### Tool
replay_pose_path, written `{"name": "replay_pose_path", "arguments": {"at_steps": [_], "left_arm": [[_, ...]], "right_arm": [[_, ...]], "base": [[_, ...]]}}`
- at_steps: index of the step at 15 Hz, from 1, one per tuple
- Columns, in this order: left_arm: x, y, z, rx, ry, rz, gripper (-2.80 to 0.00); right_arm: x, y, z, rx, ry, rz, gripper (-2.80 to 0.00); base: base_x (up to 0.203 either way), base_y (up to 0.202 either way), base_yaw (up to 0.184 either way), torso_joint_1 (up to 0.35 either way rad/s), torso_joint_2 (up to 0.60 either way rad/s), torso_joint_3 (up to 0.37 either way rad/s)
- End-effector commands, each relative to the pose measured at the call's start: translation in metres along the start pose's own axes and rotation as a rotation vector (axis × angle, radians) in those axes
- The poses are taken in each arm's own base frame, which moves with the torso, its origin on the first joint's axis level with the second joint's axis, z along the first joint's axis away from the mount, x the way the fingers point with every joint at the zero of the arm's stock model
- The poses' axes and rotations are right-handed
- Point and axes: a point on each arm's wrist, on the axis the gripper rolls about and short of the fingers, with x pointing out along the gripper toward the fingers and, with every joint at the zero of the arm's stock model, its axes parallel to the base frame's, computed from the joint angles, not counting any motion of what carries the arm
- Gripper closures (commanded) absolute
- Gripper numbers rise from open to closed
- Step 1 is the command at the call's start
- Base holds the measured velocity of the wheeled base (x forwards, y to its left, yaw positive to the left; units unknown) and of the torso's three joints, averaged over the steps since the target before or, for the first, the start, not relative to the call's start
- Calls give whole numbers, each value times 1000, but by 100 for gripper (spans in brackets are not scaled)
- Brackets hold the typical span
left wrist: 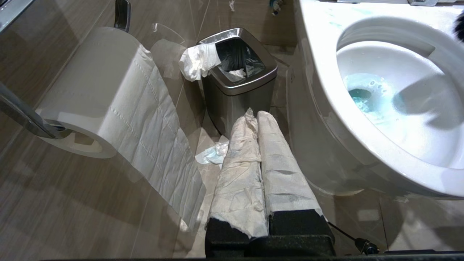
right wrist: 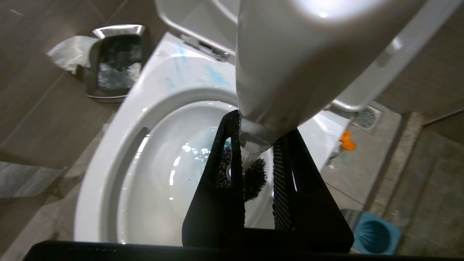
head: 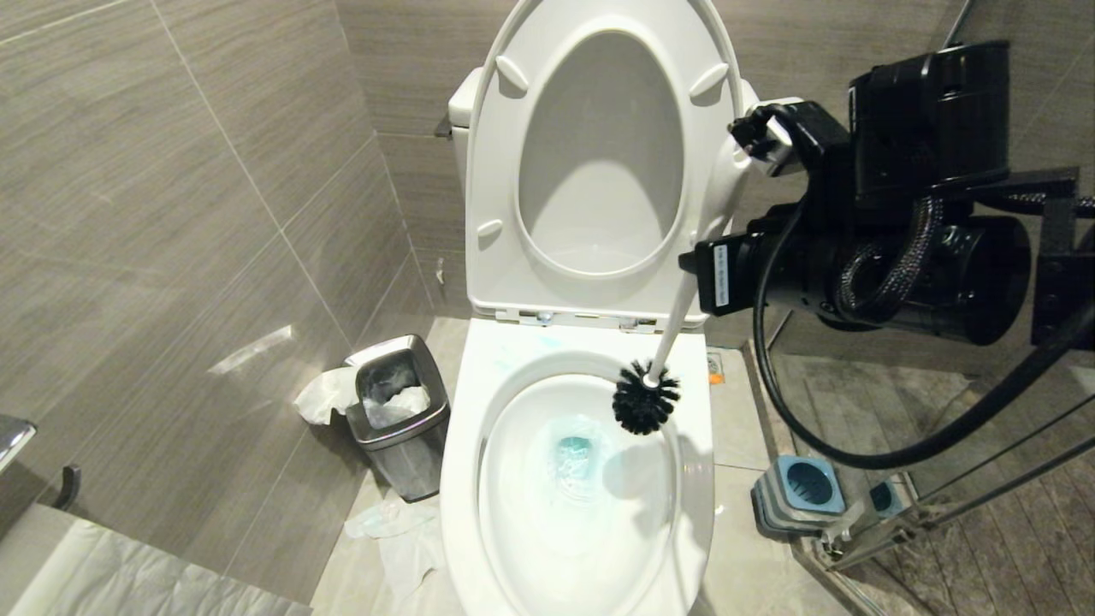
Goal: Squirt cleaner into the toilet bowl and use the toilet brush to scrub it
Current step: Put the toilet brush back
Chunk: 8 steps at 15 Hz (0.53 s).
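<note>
You are looking down at the toilet bowl (head: 582,479) in the middle of the scene, with its seat and lid (head: 599,162) standing upright at the far side, so the basin is lying fully open to you. Blue-green cleaner is pooling in the water at the bottom of the basin, and faint blue streaks are showing on the far rim, so the squirting step is looking done and the scrubbing is what is in hand.

The toilet brush (head: 646,400) is hanging over the far right part of the basin. Its black bristle head is pointing down, just inside the rim and above the water. Its white handle is slanting up and to the right, which is keeping the arm clear of the porcelain while the head is reaching in.

Your right hand (right wrist: 255,159) is clamping that handle between its two black fingers, high on the stick, well away from the wet bristles.

To the right of the toilet, on the floor, the blue-and-grey brush holder (head: 800,492) is sitting empty, near enough for the brush to go back.

To the left, a small steel bin (head: 398,411) is standing by the wall, with tissue spilling over its edge.

Your left hand (left wrist: 255,116) is parked low on the left, fingers pressed together and wrapped in white paper, beside a toilet roll (left wrist: 98,94).
</note>
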Motion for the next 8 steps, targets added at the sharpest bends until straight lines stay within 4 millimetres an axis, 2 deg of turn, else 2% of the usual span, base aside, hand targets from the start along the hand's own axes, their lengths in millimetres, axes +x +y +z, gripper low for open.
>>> {"name": "replay_pose_path", "arguments": {"at_steps": [1, 8], "left_arm": [[0, 0, 0, 0, 2, 0, 0], [0, 0, 0, 0, 2, 0, 0]], "right_arm": [[-11, -23, 16, -29, -46, -61, 0], [-34, -82, 26, 1, -13, -213, 0]], "base": [[0, 0, 0, 0, 0, 0], [0, 0, 0, 0, 0, 0]]}}
